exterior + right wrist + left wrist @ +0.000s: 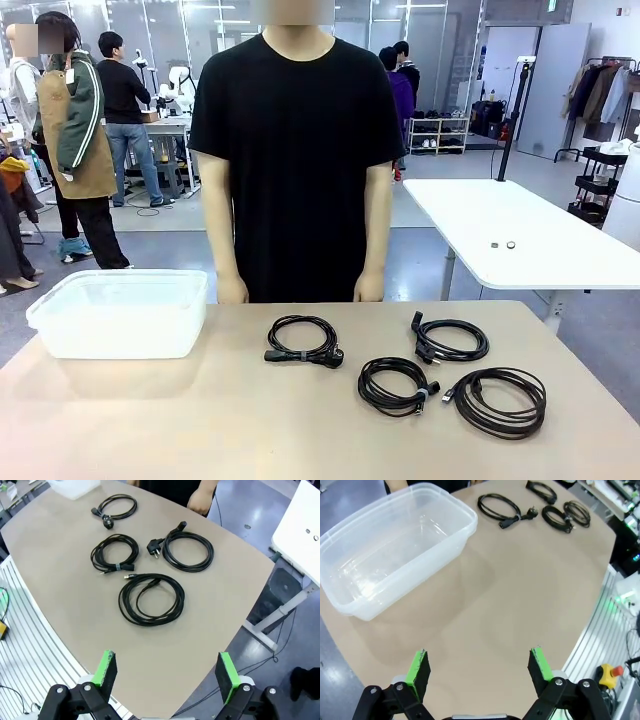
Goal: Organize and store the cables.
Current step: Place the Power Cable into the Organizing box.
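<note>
Four coiled cables (300, 355) lie flat on the right half of the surface (150, 420), well apart from the clear bin (120, 335) at far left. The right pincer (165, 665) and left pincer (480, 662) are released, nothing held. The largest coil (127, 602) lies directly ahead of the right pincer, so that arm is judged the nearer. The left pincer faces the bin.

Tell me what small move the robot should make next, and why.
Probably lower the open right gripper onto the nearest cable: it lies loose directly ahead of that gripper, nothing is held, and the clear bin holds no cables yet.
</note>
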You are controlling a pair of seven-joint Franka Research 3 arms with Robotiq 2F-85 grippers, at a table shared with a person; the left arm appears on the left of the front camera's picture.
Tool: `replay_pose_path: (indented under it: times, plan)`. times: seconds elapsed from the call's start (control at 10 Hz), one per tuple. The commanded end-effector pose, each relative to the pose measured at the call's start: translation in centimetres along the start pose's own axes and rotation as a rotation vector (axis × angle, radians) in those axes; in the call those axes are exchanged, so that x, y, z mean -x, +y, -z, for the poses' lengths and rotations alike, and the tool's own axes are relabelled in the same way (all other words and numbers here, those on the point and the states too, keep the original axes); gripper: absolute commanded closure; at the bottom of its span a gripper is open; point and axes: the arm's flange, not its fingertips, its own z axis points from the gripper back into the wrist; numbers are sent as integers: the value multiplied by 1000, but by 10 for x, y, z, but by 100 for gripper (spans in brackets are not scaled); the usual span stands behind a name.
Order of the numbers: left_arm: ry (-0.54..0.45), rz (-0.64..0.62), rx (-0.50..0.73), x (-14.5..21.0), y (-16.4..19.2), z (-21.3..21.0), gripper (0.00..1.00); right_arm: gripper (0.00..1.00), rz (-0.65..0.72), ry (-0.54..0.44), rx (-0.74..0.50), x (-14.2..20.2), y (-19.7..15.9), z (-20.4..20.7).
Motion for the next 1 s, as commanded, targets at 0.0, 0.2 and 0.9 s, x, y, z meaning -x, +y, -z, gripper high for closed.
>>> replay_pose_path:
  times: [0.0, 0.2, 0.9]
  plan:
    - [-23, 23, -16, -1, -6, 7, 0, 0, -13, -28, -6, 46, 67, 57]
    - [0, 0, 0, 0, 0, 0, 0, 0, 0, 0, 0, 0, 0, 0]
    - [0, 0, 0, 0, 0, 0, 0, 0, 0, 0, 0, 0, 0, 0]
